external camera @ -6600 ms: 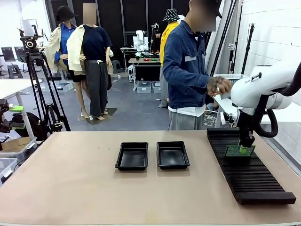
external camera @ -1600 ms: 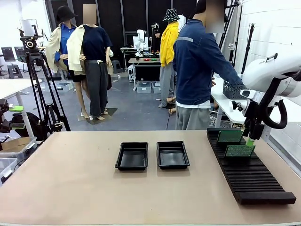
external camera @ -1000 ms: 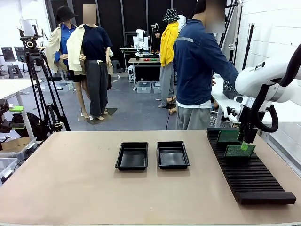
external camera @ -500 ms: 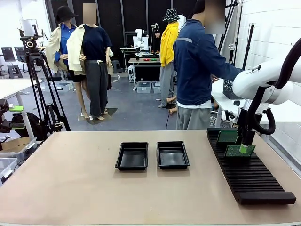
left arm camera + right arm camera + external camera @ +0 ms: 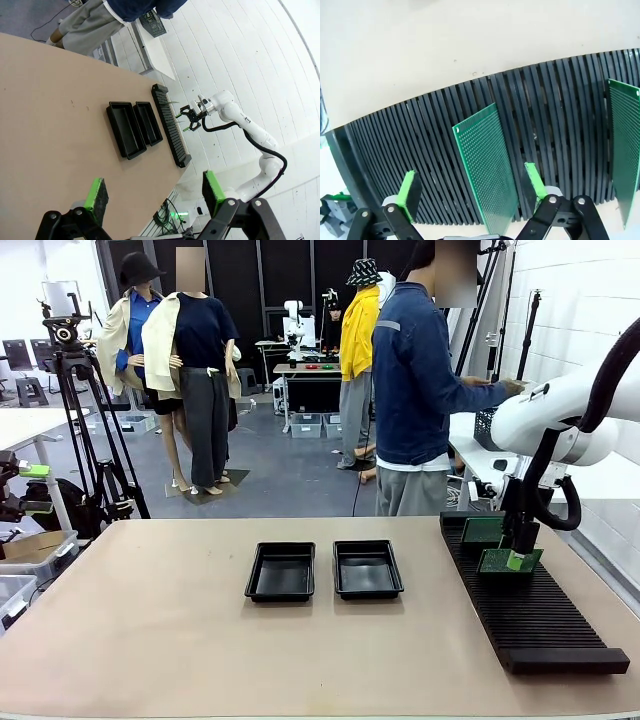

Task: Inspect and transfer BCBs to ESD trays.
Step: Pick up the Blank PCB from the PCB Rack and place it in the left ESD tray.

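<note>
BCBs: two stand upright in the slotted rack along the table's right edge. A person stands at the far edge behind it, turned away. Right gripper open, pads astride the nearer BCB, gap on both sides. ESD trays side by side mid-table, floors bare. Left gripper open, high over the table, holding nothing.

Setting: robotics lab in an open workshop hall. Evidence:
- a white robot arm reaches over the counter
- green circuit boards stand in a black slotted rack
- a camera sits on a tripod off to one side
- grey floor and white brick wall
- far work table with plastic bins beneath
</note>
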